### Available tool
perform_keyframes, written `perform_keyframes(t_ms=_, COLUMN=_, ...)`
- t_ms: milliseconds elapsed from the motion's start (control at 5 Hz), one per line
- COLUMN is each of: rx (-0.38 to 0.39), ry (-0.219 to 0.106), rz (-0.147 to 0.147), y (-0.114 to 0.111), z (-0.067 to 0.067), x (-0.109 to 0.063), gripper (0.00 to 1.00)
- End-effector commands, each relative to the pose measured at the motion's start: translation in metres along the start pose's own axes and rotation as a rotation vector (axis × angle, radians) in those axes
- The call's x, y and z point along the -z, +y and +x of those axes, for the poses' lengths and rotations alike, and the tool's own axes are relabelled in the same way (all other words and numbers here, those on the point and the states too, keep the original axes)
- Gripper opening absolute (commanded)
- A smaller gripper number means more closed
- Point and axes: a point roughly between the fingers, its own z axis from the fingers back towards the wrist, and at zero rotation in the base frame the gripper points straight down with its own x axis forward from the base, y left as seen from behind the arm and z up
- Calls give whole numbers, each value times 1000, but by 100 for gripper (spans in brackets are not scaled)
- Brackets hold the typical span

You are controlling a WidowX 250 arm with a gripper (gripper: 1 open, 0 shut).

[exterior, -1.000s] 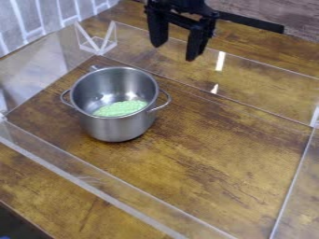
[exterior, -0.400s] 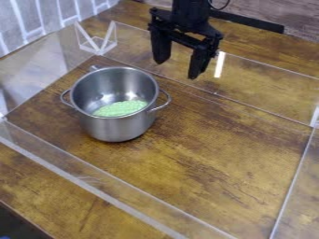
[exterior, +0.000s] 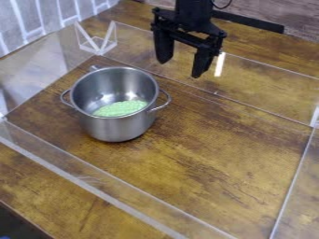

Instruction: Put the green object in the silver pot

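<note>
The silver pot (exterior: 114,103) stands on the wooden table at left centre, round and shiny with two small loop handles. The green object (exterior: 119,108) lies flat inside it on the bottom. My black gripper (exterior: 181,58) hangs in the air behind and to the right of the pot, well clear of its rim. Its two fingers point down with a gap between them, and nothing is held.
A clear acrylic wall (exterior: 149,201) fences the wooden table (exterior: 212,140) at front, left and right. A clear V-shaped stand (exterior: 95,39) sits at the back left. A bright glare spot (exterior: 221,62) lies on the back panel beside the gripper.
My gripper has moved slightly down and to the right, staying open and empty. The pot and the green object inside it have not moved.
</note>
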Motion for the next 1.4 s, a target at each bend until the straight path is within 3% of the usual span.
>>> perform_keyframes(t_ms=0, rx=-24, ry=-39, rz=-5, y=14, z=1, x=-16, gripper=100)
perform_keyframes(t_ms=400, rx=54, ry=-16, rz=-29, y=-3, z=3, x=-2, gripper=100)
perform_keyframes(t_ms=800, rx=163, ry=-36, rz=-13, y=-2, z=3, x=-17, gripper=100)
perform_keyframes(t_ms=1000, rx=183, ry=-44, rz=-2, y=0, z=3, x=-26, gripper=100)
perform_keyframes(t_ms=1200, rx=60, ry=-51, rz=15, y=7, z=6, x=-36, gripper=100)
